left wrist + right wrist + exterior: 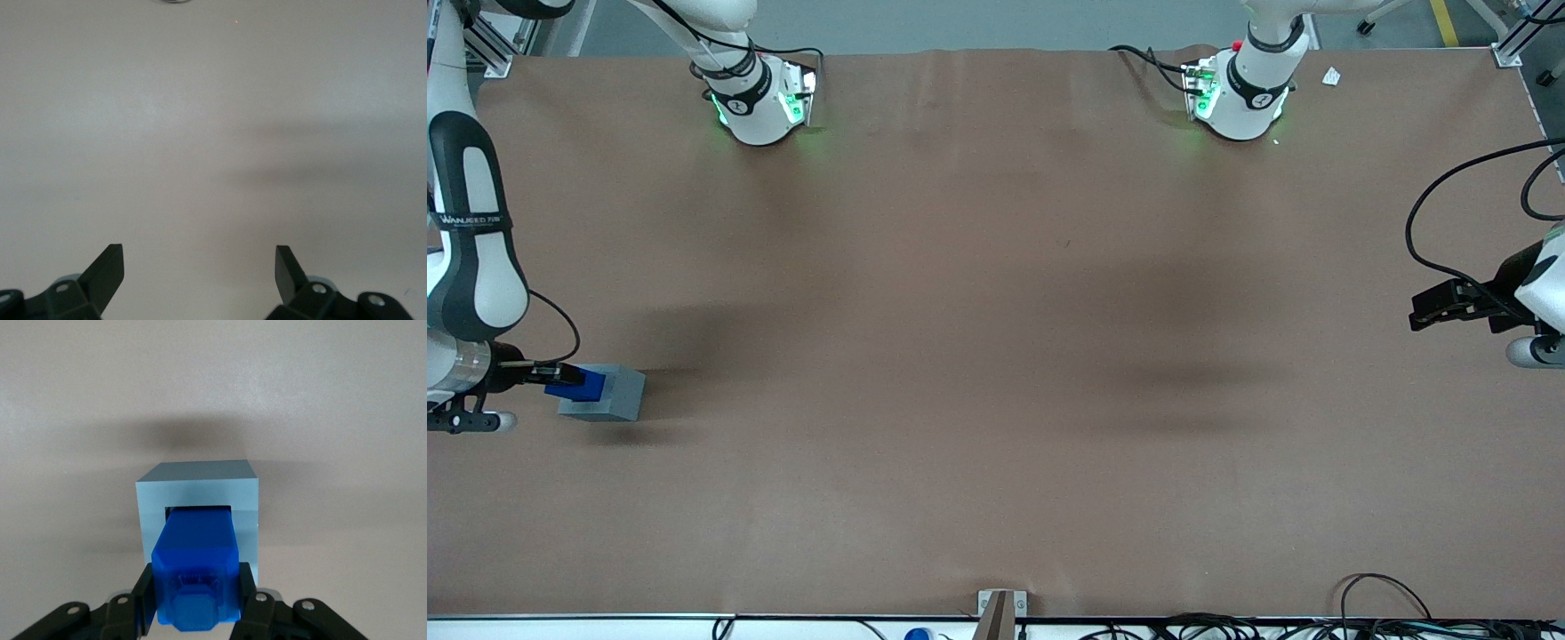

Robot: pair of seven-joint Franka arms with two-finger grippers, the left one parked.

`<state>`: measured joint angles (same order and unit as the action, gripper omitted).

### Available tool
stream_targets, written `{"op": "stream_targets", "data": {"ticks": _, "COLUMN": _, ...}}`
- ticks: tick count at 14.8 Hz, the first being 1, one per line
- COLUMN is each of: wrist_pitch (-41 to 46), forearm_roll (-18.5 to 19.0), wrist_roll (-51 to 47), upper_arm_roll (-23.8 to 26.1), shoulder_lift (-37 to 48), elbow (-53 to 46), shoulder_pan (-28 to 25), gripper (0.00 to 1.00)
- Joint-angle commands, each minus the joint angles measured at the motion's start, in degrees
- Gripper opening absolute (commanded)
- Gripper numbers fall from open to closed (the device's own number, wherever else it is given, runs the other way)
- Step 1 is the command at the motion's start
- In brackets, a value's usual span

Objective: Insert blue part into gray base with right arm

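The gray base (615, 394) stands on the brown table toward the working arm's end. The right arm (467, 240) reaches down beside it. Its gripper (560, 375) is shut on the blue part (576, 385), a finger pressed on each side. In the right wrist view the blue part (195, 560) sits between the black fingers (142, 590) with its stud end toward the camera. Its other end sits in the square socket of the gray base (198, 483). The gripper (195, 590) is directly over the base's top face.
Two white arm bases (760, 102) (1240, 98) with green lights stand at the table's edge farthest from the front camera. A small white scrap (1331, 76) lies near one. Black cables (1378, 591) run along the nearest edge. A small bracket (1000, 609) sits at that edge's middle.
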<state>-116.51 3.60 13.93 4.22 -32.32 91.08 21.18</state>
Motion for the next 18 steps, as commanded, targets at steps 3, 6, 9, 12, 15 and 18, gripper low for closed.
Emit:
{"op": "stream_targets", "data": {"ticks": 3, "wrist_pitch": -0.29, "forearm_roll": 0.53, "wrist_roll": -0.92, "upper_arm_roll": 0.44, "shoulder_lift": -0.72, "elbow": -0.46, "shoulder_pan": 0.35, "gripper": 0.01}}
{"op": "stream_targets", "data": {"ticks": 6, "wrist_pitch": -0.47, "forearm_roll": 0.53, "wrist_roll": -1.18, "upper_arm_roll": 0.44, "shoulder_lift": -1.42, "elbow": -0.55, "shoulder_pan": -0.09, "gripper": 0.01}}
{"op": "stream_targets", "data": {"ticks": 9, "wrist_pitch": -1.17, "forearm_roll": 0.53, "wrist_roll": -1.18, "upper_arm_roll": 0.44, "shoulder_lift": -1.95, "elbow": -0.55, "shoulder_pan": 0.00, "gripper": 0.03}}
{"op": "stream_targets", "data": {"ticks": 12, "wrist_pitch": -1.09, "forearm_roll": 0.27, "wrist_roll": -1.18, "upper_arm_roll": 0.52, "shoulder_lift": -2.04, "elbow": -0.64, "shoulder_pan": 0.00, "gripper": 0.57}}
{"op": "stream_targets", "data": {"ticks": 15, "wrist_pitch": -1.17, "forearm_roll": -0.52, "wrist_roll": -1.27, "upper_arm_roll": 0.52, "shoulder_lift": -2.04, "elbow": -0.73, "shoulder_pan": 0.44, "gripper": 0.88}}
{"op": "stream_targets", "data": {"ticks": 18, "wrist_pitch": -1.17, "forearm_roll": -0.53, "wrist_roll": -1.19, "upper_arm_roll": 0.61, "shoulder_lift": -2.04, "elbow": -0.82, "shoulder_pan": 0.61, "gripper": 1.00}}
